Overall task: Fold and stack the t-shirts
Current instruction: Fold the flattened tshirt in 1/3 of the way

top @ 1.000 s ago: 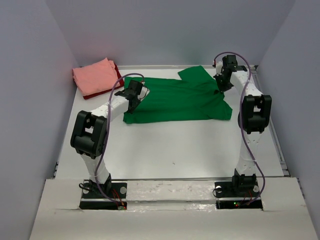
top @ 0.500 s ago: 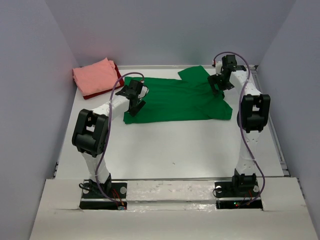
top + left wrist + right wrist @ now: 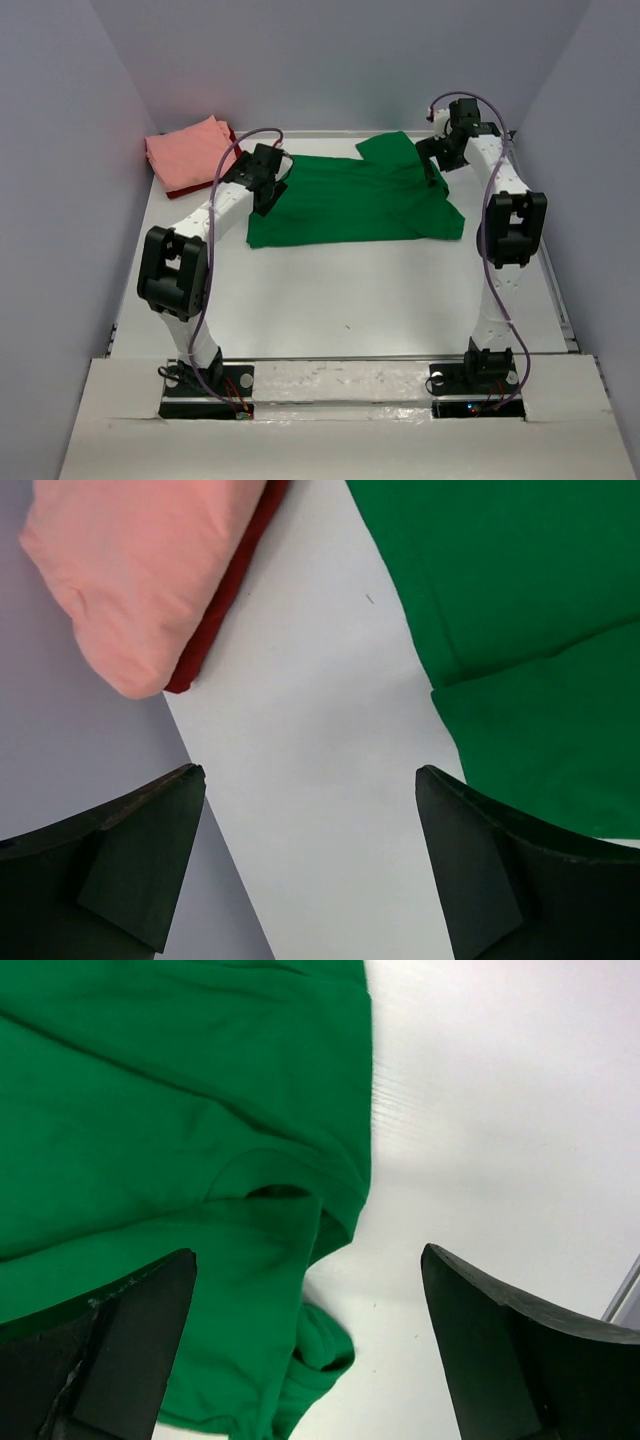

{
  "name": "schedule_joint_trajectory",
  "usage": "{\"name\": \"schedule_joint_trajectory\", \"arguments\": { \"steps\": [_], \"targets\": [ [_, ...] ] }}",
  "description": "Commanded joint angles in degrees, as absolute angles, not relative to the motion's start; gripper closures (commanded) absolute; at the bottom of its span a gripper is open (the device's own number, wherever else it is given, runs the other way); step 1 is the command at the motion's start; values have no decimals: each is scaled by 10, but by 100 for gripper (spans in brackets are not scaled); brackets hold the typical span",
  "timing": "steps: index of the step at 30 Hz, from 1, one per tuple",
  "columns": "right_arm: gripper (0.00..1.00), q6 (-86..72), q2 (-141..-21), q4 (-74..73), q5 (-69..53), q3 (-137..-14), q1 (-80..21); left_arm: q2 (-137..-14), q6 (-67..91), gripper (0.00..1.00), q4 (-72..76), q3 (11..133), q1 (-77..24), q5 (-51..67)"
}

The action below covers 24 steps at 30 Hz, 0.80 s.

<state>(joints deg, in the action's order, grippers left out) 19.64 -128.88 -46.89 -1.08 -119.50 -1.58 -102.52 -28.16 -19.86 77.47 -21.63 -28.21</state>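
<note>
The left hand (image 3: 307, 780) hangs with its two dark fingers spread wide and nothing between them, over a bare strip of the white table (image 3: 330, 290). Ahead of its left finger lies a folded salmon pink cloth t-shirt (image 3: 140, 570), stacked on top of a folded dark red cloth t-shirt (image 3: 215, 610) whose edge shows beneath it. Ahead of and beside its right finger lies the bright green short-sleeved cloth t-shirt (image 3: 520, 610), one layer folded over another at that edge. The right hand (image 3: 308, 1252) is likewise spread and empty, poised above the opposite end of the green tee. There the rumpled cloth fills the space ahead of its left finger, a small fold of it bunches between the fingers, and bare table lies ahead of its right finger. Seen from above, the green tee lies spread flat between the two hands at the far middle of the table, with the pink-and-red stack beyond the left hand in the far left corner, near the wall.
</note>
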Motion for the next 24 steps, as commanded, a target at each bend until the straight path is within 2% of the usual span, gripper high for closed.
{"name": "schedule_joint_trajectory", "arguments": {
  "steps": [1, 6, 9, 13, 17, 21, 24],
  "targets": [
    [0, 199, -1205, -495, -93, -1217, -16, -952, -266, 1, -242, 832, -214, -250],
    [2, 228, -1176, -530, -143, -1187, -16, -945, -256, 1, -261, 821, -216, -193],
    [12, 262, -1176, -568, -167, -1178, -16, -944, -250, 1, -265, 812, -217, -153],
    [14, 280, -1179, -608, -197, -1175, -16, -944, -250, 1, -280, 813, -218, -102],
    [16, 255, -1148, -595, -123, -1120, -16, -940, -250, 1, -293, 812, -218, -30],
    [16, 231, -1072, -562, -64, -1008, -16, -940, -251, 1, -289, 802, -218, -18],
    [16, 221, -1051, -573, -44, -978, -16, -944, -252, 1, -297, 804, -218, -3]
  ]
}}
